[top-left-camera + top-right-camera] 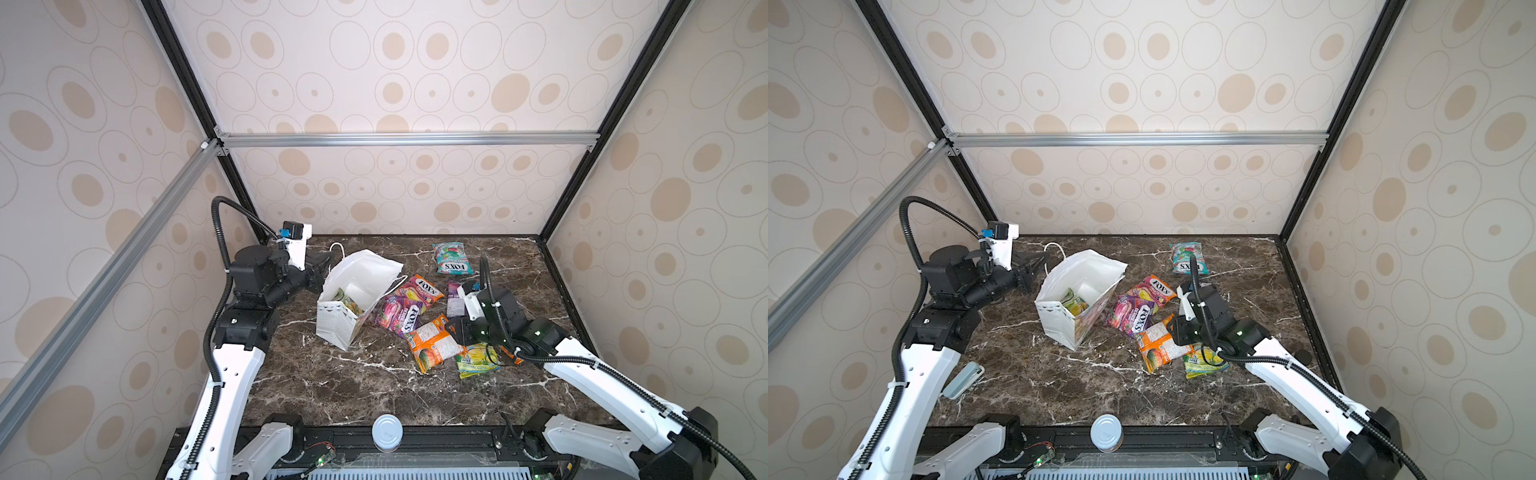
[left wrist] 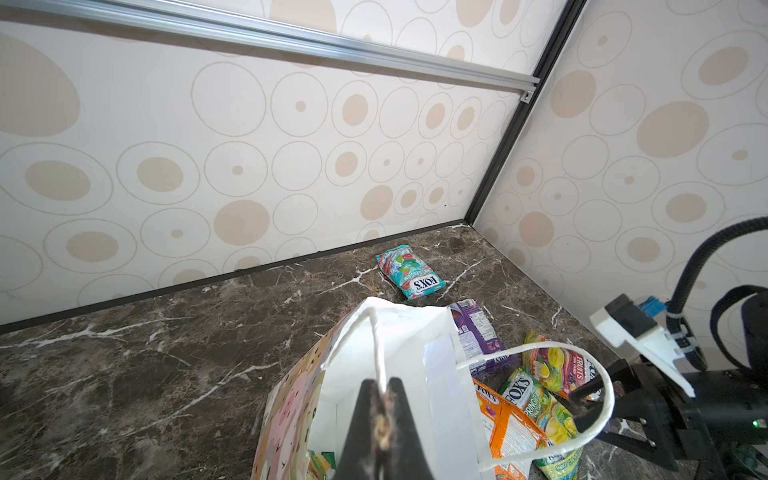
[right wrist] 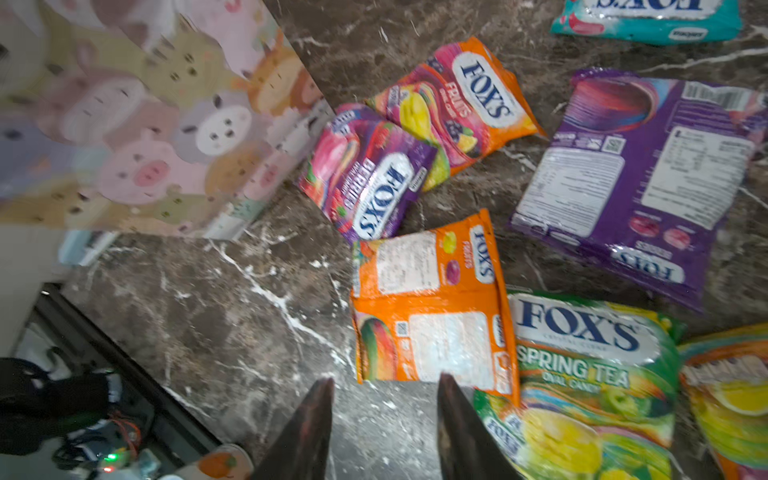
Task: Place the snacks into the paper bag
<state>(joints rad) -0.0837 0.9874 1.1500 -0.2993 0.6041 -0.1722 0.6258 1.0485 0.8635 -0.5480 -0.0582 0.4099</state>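
At the paper bag (image 1: 338, 328) rim: left pincer (image 2: 380, 432) is pinching the white cord handle (image 2: 376, 345), jaws closed on it.
Paper bag: is leaning tilted on the table (image 1: 332, 386), mouth gaping; a yellow-green packet (image 1: 348, 301) is lying inside.
Right pincer (image 3: 386, 378): is hovering right of the bag, jaws parted, nothing between them, over the orange packet's (image 3: 432, 307) edge.
Beside the bag: berries packet (image 1: 401, 318) is lying just right of it, touching the fruits packet (image 1: 419, 289).
Farther right of the bag: purple packet (image 1: 454, 299) is lying back-side up; spring tea packet (image 1: 478, 359) is touching the orange packet.
Right of the bag and farther back, well apart: teal packet (image 1: 452, 258) is lying flat.
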